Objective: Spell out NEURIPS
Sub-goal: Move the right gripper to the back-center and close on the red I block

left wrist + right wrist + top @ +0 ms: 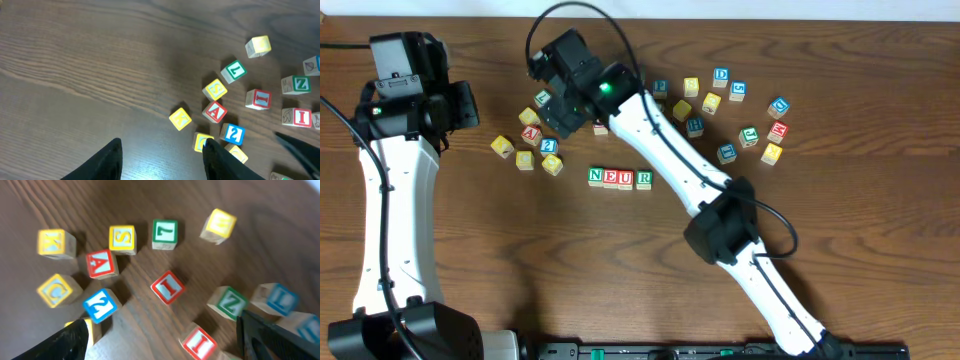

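- A dark wood-grain table (840, 300) carries everything. Loose letter cubes lie in two scatters along its far edge, one toward the left corner and one toward the right.
- The started word (619, 179) sits about midway between the left and right edges. It is four cubes in a line, reading N, E, U, R, with the R cube (644, 179) at its right end.
- Judged from that row, the step in hand is fetching the I; P and S are not yet placed.
- The right gripper (165, 325) hangs over the left scatter, fingers spread wide and pinching nothing.
- A red I cube (167, 286) lies just ahead of it, face up and turned askew, apart from its neighbours.
- A second red I cube (200, 342) sits nearer, between the fingers, with a green Z cube (229, 302) just beside it.
- The left gripper (161, 152) hovers to the left of the same scatter, fingers partly apart and empty.
- A yellow S cube (122, 238) waits farther back, beside a red A cube (100, 263). No P can be read in any view.
- The next move probably calls for turning the wrist to square the fingers with one I, then dropping over it without catching the Z.
- That cube would then go down touching the R's right side.
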